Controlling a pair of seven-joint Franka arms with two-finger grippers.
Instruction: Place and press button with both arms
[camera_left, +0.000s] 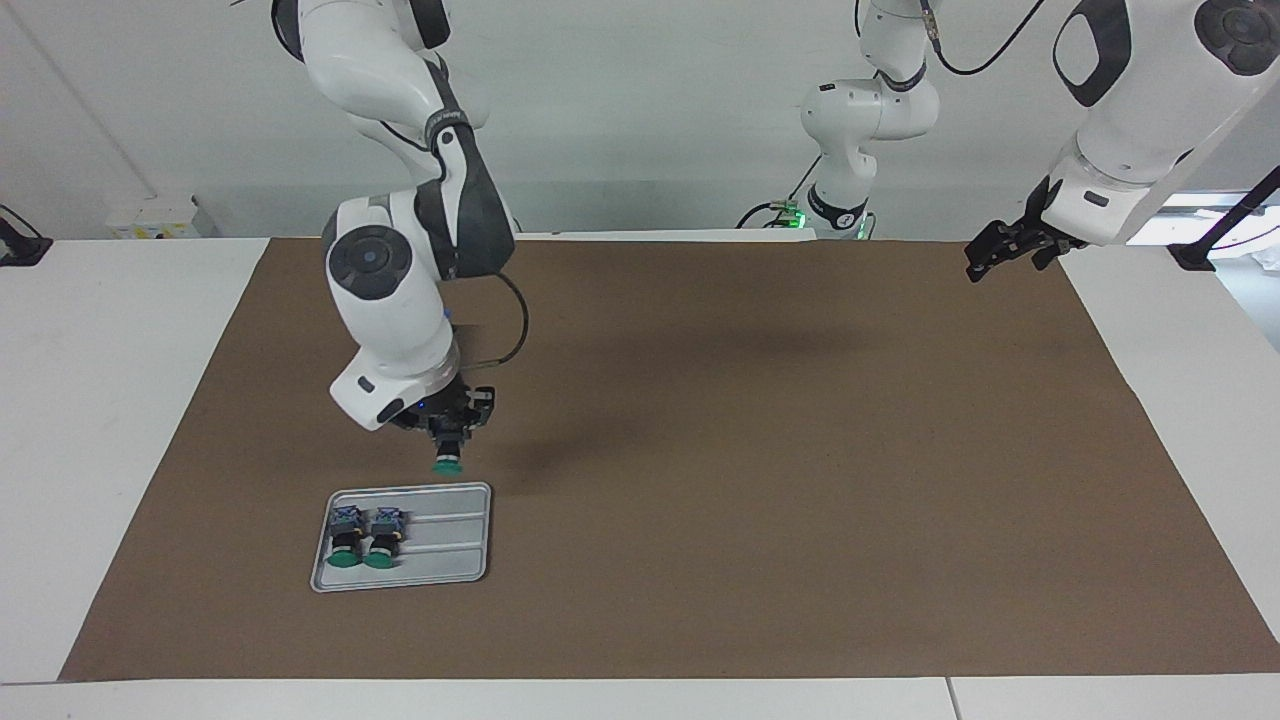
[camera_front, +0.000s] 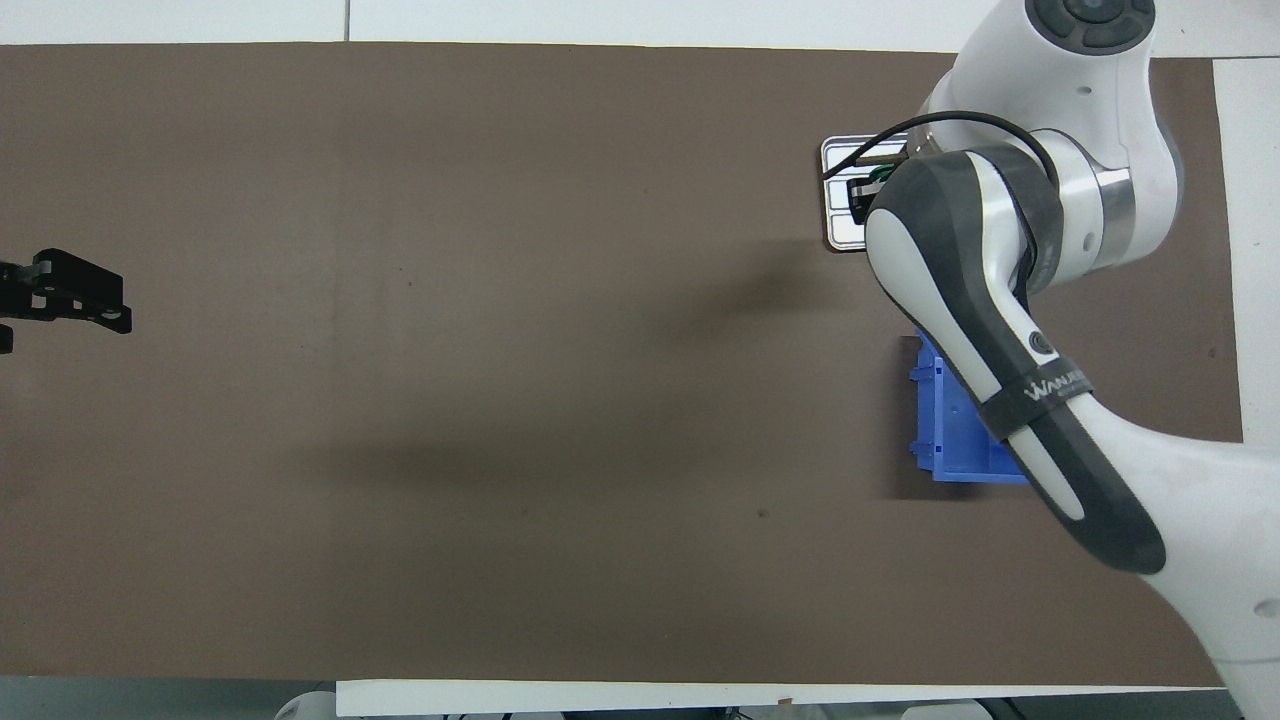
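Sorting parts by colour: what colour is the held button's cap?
Green, clearest in the facing view.

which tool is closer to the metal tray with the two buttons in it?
Right. The right tool hangs just above the tray on its robot-side edge, shut on a green-capped button. The left tool waits at the left arm's end of the table.

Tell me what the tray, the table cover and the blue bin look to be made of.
Tray: likely metal, silvery-grey with a soft sheen and pressed ridges.
Table cover: matte brown sheet, paper or card by its flat, glare-free look; cannot say which.
Blue bin: probably moulded plastic, uniform saturated blue with ribbed walls; mostly hidden under the right arm.
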